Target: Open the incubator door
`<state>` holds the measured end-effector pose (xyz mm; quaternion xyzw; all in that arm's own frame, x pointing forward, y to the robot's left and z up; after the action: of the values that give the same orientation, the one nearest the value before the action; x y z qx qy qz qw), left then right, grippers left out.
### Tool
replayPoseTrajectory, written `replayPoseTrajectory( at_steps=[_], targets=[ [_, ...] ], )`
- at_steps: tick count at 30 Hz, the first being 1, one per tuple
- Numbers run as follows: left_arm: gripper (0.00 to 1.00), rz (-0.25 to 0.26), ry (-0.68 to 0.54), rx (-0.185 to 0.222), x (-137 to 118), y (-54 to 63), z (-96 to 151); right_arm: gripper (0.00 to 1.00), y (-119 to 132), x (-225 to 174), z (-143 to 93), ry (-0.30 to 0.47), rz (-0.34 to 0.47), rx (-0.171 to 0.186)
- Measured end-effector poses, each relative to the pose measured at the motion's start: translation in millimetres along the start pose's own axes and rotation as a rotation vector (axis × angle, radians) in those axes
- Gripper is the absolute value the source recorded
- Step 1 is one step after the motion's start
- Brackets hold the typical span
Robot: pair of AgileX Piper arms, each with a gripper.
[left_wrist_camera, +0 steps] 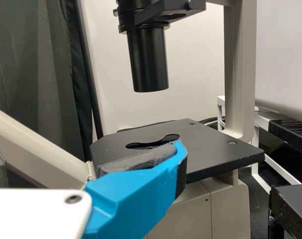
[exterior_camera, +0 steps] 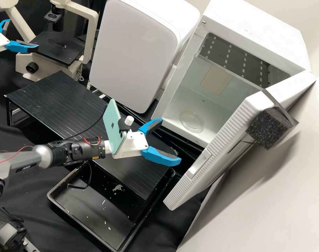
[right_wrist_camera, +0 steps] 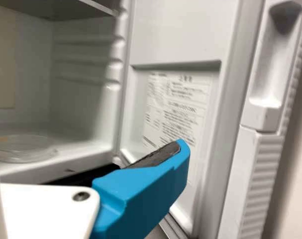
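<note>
Incubator door: The door [exterior_camera: 233,126] is at the right of the high view, swung well away from the body of the incubator [exterior_camera: 257,35].
Chamber: From here I can look inside, where a clear dish [exterior_camera: 192,121] lies on the floor.
Right gripper: It [exterior_camera: 171,140] is at the centre of the frame, near the free side of the door. Its jaws are wide apart, with nothing between them.
Left gripper: It [exterior_camera: 24,33] is at the upper left, by the microscope [exterior_camera: 58,49], also spread wide and empty.
Step in hand: In my judgement, the opening is already made, and only the finish remains.
Next move: I think the right arm should draw back calmly, away from the door, so that it does not push the door closed again.
</note>
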<state>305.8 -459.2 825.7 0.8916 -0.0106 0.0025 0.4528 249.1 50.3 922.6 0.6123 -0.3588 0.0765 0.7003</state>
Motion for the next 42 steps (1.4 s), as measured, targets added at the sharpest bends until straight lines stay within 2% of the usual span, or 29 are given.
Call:
replayPoseTrajectory(
  at_steps=[7,14,16,18,22,25,28,36,39,42],
  targets=[
    [1.00,0.000,0.000,0.000,0.0,0.0,0.0,1.00,-2.5,-4.3,1.4,0.003,0.002,-0.007],
    [1.00,0.000,0.000,0.000,0.0,0.0,0.0,1.00,-12.5,-12.8,-5.7,0.126,-0.057,-0.005],
    [1.00,0.000,0.000,0.000,0.0,0.0,0.0,1.00,-14.4,-15.0,-8.8,0.142,-0.068,-0.006],
    [1.00,0.000,0.000,0.000,0.0,0.0,0.0,1.00,-17.3,-16.1,-9.5,0.140,-0.077,-0.023],
    [1.00,0.000,0.000,0.000,0.0,0.0,0.0,1.00,-20.5,-9.5,-6.3,0.054,-0.068,-0.045],
    [1.00,0.000,0.000,0.000,0.0,0.0,0.0,1.00,-20.6,-3.3,-2.2,-0.035,-0.054,-0.029],
    [1.00,0.000,0.000,0.000,0.0,0.0,0.0,1.00,-22.2,3.4,2.4,-0.089,-0.044,-0.036],
    [1.00,0.000,0.000,0.000,0.0,0.0,0.0,1.00,-22.6,25.9,12.2,-0.152,0.000,-0.062],
    [1.00,0.000,0.000,0.000,0.0,0.0,0.0,1.00,-25.5,36.3,20.9,-0.187,0.010,-0.084],
    [1.00,0.000,0.000,0.000,0.0,0.0,0.0,1.00,-27.5,43.1,29.2,-0.220,-0.003,-0.092]
  ],
)
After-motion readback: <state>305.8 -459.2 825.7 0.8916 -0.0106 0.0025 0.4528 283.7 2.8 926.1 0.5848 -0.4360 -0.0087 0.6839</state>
